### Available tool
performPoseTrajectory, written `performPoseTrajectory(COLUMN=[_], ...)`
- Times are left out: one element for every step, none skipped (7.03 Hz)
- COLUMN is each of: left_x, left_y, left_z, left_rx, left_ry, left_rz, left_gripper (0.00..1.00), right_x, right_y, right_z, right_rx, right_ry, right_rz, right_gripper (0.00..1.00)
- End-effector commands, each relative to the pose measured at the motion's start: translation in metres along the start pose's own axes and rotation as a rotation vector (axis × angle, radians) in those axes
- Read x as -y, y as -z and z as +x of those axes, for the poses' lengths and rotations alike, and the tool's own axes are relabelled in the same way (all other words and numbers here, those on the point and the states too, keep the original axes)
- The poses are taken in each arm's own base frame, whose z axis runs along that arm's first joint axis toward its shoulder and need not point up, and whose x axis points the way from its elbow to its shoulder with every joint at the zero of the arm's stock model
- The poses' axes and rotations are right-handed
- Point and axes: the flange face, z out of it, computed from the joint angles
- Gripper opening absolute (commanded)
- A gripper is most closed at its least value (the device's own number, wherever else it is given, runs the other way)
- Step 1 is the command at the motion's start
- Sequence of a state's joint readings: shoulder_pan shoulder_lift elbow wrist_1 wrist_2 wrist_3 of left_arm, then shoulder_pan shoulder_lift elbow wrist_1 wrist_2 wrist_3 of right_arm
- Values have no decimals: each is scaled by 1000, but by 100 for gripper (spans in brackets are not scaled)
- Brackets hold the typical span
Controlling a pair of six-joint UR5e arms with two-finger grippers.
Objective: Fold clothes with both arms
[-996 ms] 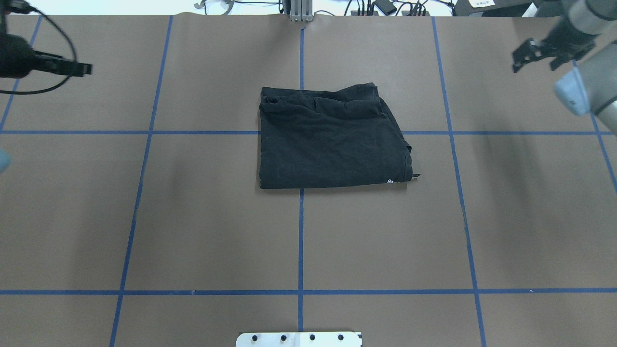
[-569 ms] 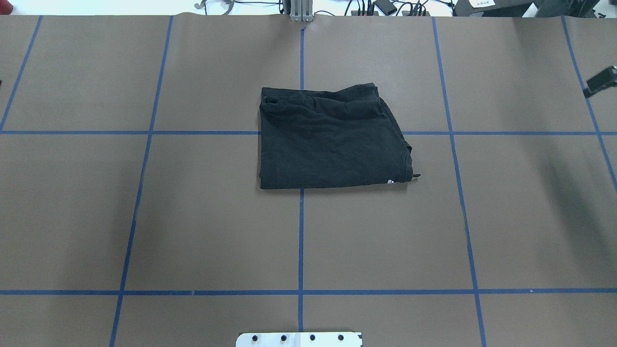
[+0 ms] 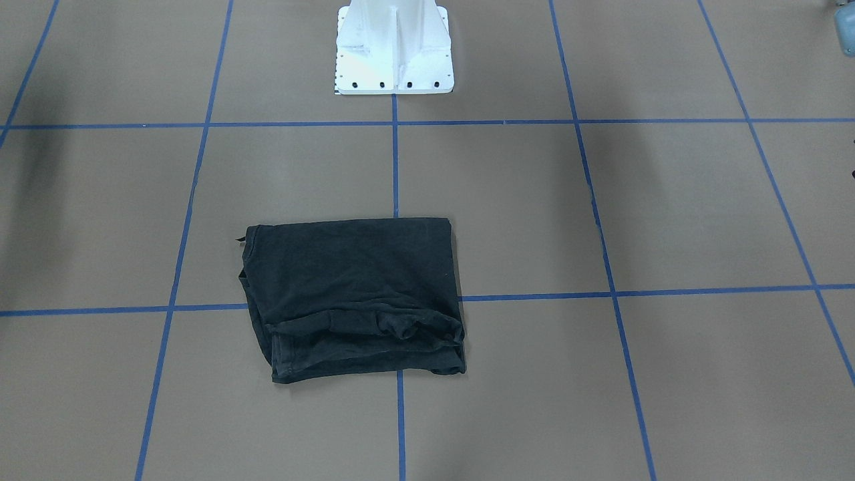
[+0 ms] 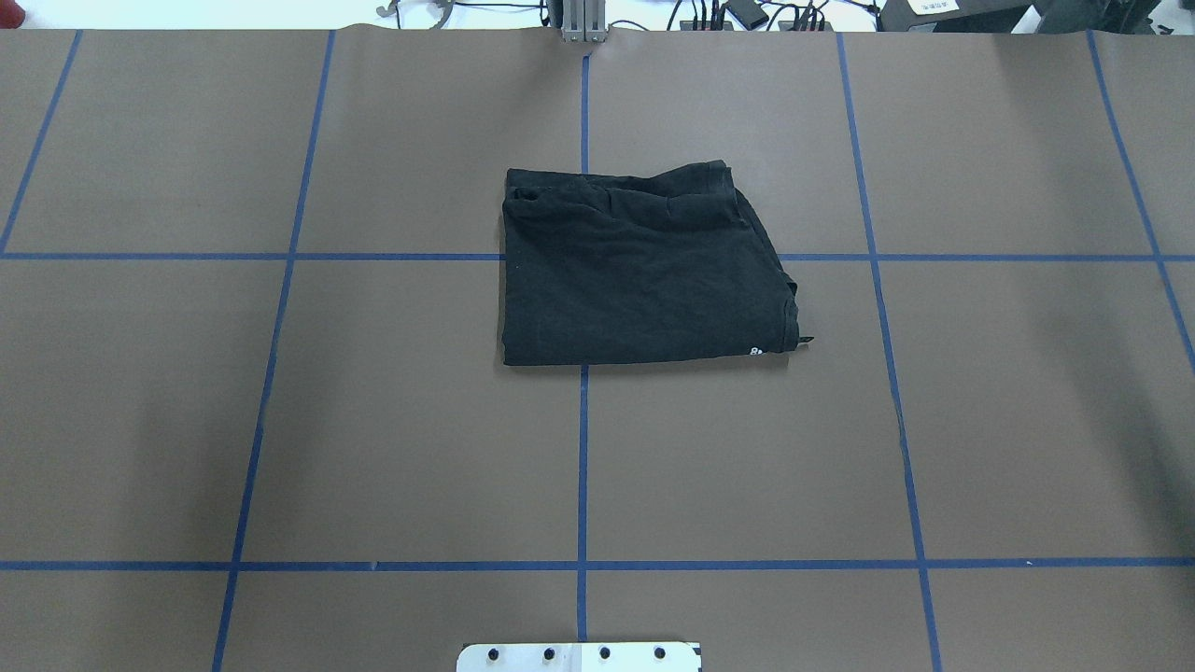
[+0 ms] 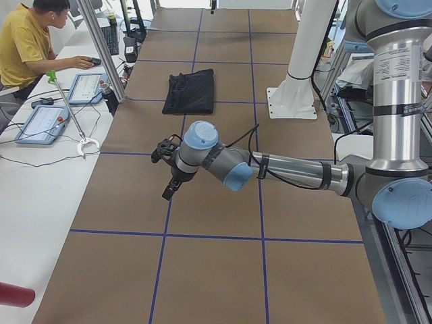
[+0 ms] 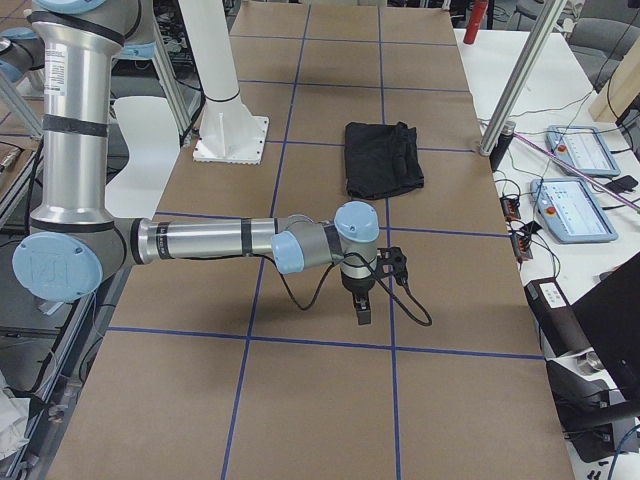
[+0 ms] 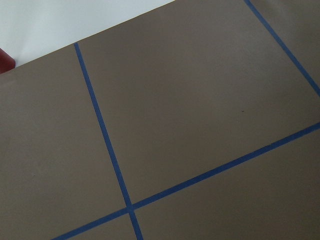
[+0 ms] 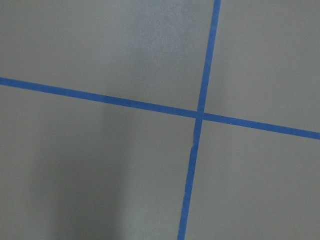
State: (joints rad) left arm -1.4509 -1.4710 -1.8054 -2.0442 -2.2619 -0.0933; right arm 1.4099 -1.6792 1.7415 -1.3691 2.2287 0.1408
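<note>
The clothes (image 4: 639, 271) are one black T-shirt folded into a rough rectangle, lying flat in the middle of the brown table, also seen in the front-facing view (image 3: 354, 300) and both side views (image 5: 190, 91) (image 6: 383, 158). A tiny white mark shows at its near right corner. The left arm (image 5: 283, 169) reaches over the table's left end, far from the shirt, and its left gripper (image 5: 167, 191) points down; I cannot tell whether it is open or shut. The right arm (image 6: 200, 240) stretches over the right end, and I cannot tell the state of the right gripper (image 6: 363, 316) either. Both wrist views show mostly table.
The white pedestal base (image 3: 394, 47) stands at the robot's edge of the table (image 4: 373, 448), which carries a grid of blue tape. A person (image 5: 23, 40) sits at a side table with tablets (image 5: 40, 121) and cables. More tablets (image 6: 575, 205) lie beyond the far edge.
Both grippers have moved outward, past the left and right edges of the overhead view. The folded shirt has not moved.
</note>
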Motion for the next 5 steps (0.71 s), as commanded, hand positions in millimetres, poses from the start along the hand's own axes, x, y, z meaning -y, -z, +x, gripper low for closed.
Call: performPoseTrajectory(left_x=[-7,-10,-33,-32,-37], left_y=[-2,5,6,7,11], left_z=[-2,-4,-12,-11,-4], left_rx=[-15,-18,-13,-17,-64], left_ry=[-90,-87,-42,-15,-8], left_rz=[-22,-15,-31,-33,-37], left_gripper=[100,100,100,100,100], right_x=[-7,-4,-10,-12,-12], right_y=[-1,9,7,8,9], right_z=[2,-8,-6,-7,-6], right_rx=[2,19,31,44,53], right_ry=[-13,-3,-14,-19,-33], right_rz=[-14,2,-9,-14,-23], right_gripper=[100,100,100,100,100])
